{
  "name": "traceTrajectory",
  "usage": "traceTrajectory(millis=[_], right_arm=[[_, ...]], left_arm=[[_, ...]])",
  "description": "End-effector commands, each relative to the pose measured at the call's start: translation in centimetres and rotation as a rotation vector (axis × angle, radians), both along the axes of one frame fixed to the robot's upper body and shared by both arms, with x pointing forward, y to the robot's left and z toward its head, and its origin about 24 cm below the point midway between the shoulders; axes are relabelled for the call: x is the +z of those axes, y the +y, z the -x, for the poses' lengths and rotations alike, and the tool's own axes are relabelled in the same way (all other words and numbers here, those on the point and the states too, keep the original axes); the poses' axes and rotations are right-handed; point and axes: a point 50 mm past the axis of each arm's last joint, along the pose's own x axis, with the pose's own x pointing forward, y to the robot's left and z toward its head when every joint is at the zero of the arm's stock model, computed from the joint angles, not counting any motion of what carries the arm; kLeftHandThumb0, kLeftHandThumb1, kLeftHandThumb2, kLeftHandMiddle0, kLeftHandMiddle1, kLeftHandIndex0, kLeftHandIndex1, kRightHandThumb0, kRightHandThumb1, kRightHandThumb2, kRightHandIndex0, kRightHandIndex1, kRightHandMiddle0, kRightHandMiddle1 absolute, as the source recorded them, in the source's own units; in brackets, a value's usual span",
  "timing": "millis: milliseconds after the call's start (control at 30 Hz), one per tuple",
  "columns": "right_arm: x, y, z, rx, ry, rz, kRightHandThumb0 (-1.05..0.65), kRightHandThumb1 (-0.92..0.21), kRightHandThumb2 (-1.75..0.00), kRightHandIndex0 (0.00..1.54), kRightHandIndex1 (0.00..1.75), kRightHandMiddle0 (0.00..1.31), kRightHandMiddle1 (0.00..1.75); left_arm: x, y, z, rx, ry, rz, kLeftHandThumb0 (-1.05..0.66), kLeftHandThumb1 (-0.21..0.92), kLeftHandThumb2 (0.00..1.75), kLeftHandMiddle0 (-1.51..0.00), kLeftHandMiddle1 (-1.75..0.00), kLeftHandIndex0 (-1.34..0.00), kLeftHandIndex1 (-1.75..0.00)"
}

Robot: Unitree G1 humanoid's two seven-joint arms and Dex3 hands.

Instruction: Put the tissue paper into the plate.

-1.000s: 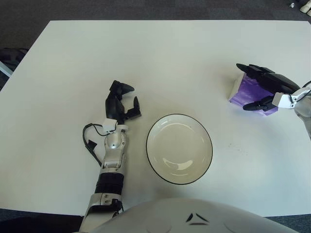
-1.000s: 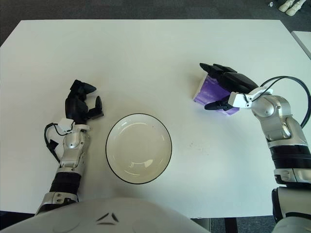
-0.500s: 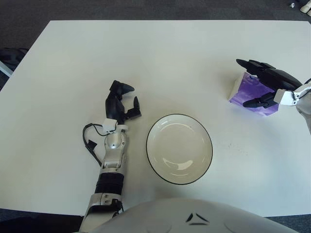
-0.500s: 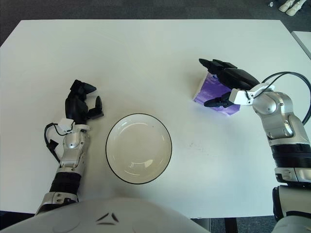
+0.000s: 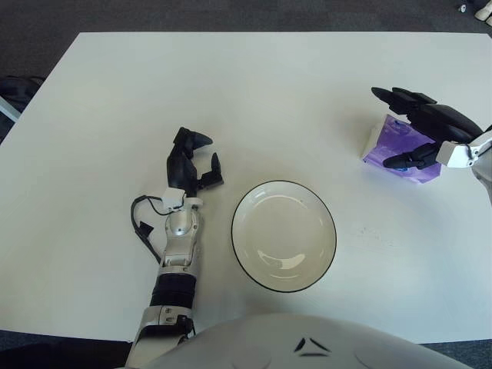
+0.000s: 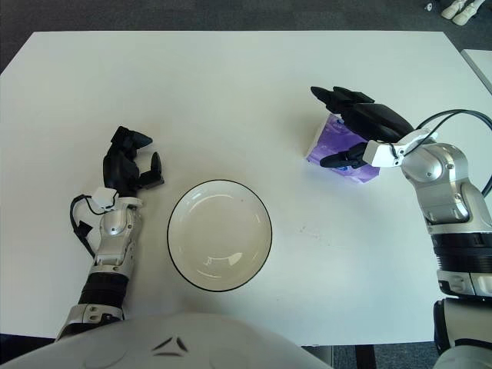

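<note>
A purple tissue pack is seen on the white table, well to the right of a white plate with a dark rim, which is placed near the table's front edge. The right hand is positioned over the pack, with its fingers spread past the far side and the thumb at the near side; whether the pack is actually gripped cannot be told. The left hand is shown just left of the plate, its fingers loosely curled and nothing held in them. A black cable is looped beside the left forearm.
</note>
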Motion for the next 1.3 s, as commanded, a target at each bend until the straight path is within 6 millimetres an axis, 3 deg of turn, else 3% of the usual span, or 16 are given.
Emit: traceTrajectory(millis=[0, 400, 667, 1267], right_arm=[[-0.6, -0.1, 0.6, -0.02, 0.054, -0.031, -1.05, -0.61, -0.51, 0.0, 0.0, 0.0, 0.0], [-3.2, 0.3, 1.6, -0.069, 0.16, -0.065, -1.02, -0.56, -0.53, 0.0, 0.0, 0.0, 0.0], [-7.7, -0.7, 1.1, -0.128, 0.219, -0.083, -1.03, -0.54, -0.58, 0.0, 0.0, 0.0, 0.0], [-9.4, -0.9, 0.6, -0.148, 0.247, -0.144, -1.04, -0.54, -0.58, 0.0, 0.0, 0.0, 0.0]], left_arm=[[-5.7, 0.5, 3.2, 0.03, 0.265, 0.027, -0.01, 0.22, 1.39, -0.67, -1.6, -0.53, -1.75], [-5.6, 0.6, 3.3, 0.033, 0.263, 0.02, -0.01, 0.23, 1.39, -0.66, -1.63, -0.52, -1.75], [-5.7, 0.8, 3.4, 0.032, 0.268, 0.021, -0.01, 0.22, 1.4, -0.66, -1.63, -0.53, -1.75], [-5.7, 1.1, 3.7, 0.044, 0.282, 0.028, -0.01, 0.23, 1.39, -0.66, -1.65, -0.5, -1.75]])
